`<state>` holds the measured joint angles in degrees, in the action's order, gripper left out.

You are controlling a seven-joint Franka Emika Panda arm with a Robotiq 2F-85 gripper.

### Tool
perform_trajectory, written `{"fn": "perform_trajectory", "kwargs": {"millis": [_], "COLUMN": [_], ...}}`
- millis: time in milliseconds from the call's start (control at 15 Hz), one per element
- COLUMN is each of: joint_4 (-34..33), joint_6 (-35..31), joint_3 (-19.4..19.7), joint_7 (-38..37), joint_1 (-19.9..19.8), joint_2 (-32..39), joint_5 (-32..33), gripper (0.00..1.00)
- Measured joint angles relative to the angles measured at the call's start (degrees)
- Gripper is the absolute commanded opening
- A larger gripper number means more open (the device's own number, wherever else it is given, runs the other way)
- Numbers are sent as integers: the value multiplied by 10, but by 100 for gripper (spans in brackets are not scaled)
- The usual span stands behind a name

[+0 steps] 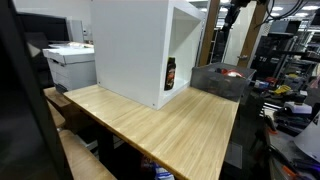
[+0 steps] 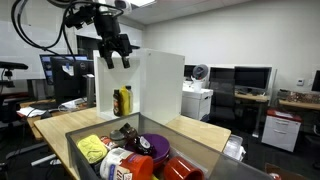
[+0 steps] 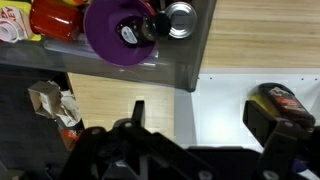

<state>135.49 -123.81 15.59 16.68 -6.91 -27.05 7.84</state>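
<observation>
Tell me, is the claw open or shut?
Open: in an exterior view the claw hangs with its jaws apart and nothing between them.

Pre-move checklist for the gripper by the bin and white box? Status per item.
1. Gripper open and empty: ok, the jaws stand wide with nothing between them.
2. Clear of the white box: ok, it hangs in front of the box's open side, apart from it.
3. Dark bottle upright inside the white box: ok.
4. Bin top layer reachable: ok, the purple bowl and the can lie uncovered.
5. Gripper lined up over one thing: cannot tell, the wrist view straddles the edge between bin and box.
</observation>
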Motion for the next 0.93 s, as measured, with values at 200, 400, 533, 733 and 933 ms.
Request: {"fn": "perform_trajectory", "kwargs": {"millis": [200,400,533,733,933], "joint_4": [0,8,29,29,31], "joint_6": [-21,-39,-73,-73,-77], "joint_3": [35,46,38,38,38], "joint_7": [34,71,71,71,71], "joint_1": [-23,-34,-42,-42,-44], "joint_2": [34,65,70,70,71], "joint_5": [5,38,75,75,77], "gripper": [100,100,100,100,100]}}
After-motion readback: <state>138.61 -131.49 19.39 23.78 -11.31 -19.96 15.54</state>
